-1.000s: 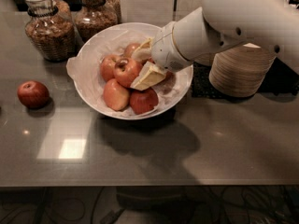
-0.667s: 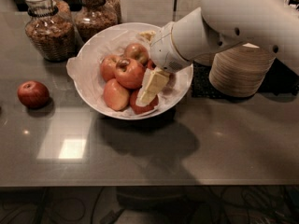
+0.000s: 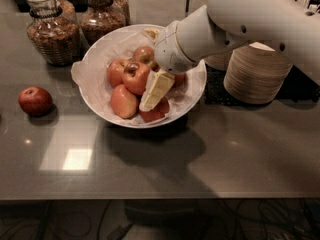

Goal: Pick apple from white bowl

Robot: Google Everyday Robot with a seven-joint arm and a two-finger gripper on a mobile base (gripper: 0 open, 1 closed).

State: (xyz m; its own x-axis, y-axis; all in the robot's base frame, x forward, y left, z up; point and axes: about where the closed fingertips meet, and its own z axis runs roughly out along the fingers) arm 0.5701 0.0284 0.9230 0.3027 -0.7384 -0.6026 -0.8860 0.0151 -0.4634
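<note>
The white bowl [image 3: 194,100], wide and lined with crinkled white paper, stands at the centre of the grey table and holds several apples. The apple [image 3: 135,77], red-orange with a dark stem hollow, lies on top of the pile at the bowl's middle. My gripper [image 3: 153,93] reaches down into the bowl from the upper right. Its cream tip rests against the right side of that apple and over a darker apple [image 3: 156,112] at the bowl's front. The white arm hides the bowl's far right part.
A small dark red apple [image 3: 35,100] lies on the table left of the bowl. Two glass jars [image 3: 52,31] [image 3: 102,14] stand behind the bowl. A stack of beige paper bowls [image 3: 257,74] on a black mat is at the right. The table's front edge runs across the lower part of the view.
The gripper's tip has swung lower and slightly left inside the bowl, along the right side of the top apple. The apples have barely shifted.
</note>
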